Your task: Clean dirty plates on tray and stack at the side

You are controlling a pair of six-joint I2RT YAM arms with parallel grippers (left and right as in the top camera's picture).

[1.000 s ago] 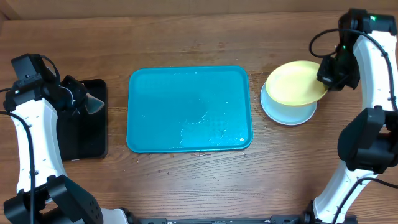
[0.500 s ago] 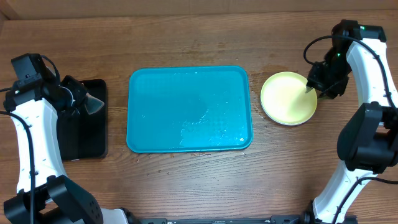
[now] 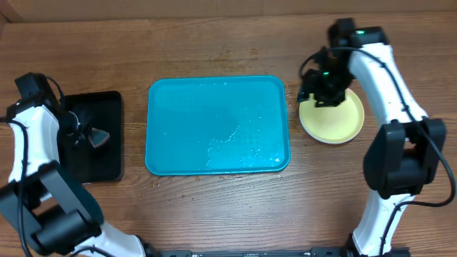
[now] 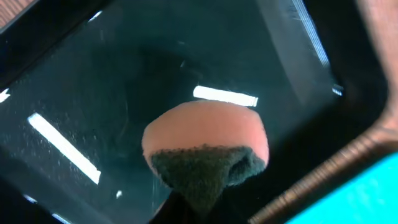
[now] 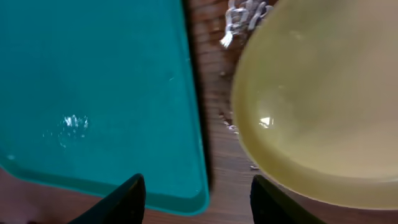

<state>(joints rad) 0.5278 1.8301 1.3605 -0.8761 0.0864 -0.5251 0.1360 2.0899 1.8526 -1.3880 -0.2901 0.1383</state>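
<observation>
The teal tray (image 3: pixel 218 125) lies mid-table, wet and with nothing on it; in the right wrist view its corner (image 5: pixel 93 93) fills the left side. The plates are stacked to its right, the yellow-green one (image 3: pixel 335 121) (image 5: pixel 311 112) on top and a pale rim showing under it. My right gripper (image 3: pixel 318 89) (image 5: pixel 199 208) hovers open over the gap between tray and stack, holding nothing. At the far left, my left gripper (image 3: pixel 89 135) (image 4: pixel 193 214) is shut on a pink sponge (image 4: pixel 205 134) by its dark green scouring side, just above a black tray.
The small black tray (image 3: pixel 100 168) (image 4: pixel 93 74) sits at the left, close to the teal tray's left edge. Water drops (image 5: pixel 245 15) lie on the wooden table between the teal tray and the plate stack.
My right gripper set the yellow-green plate flat on the stack, let go and moved left toward the tray. The left arm swung the sponge down over the black tray.
</observation>
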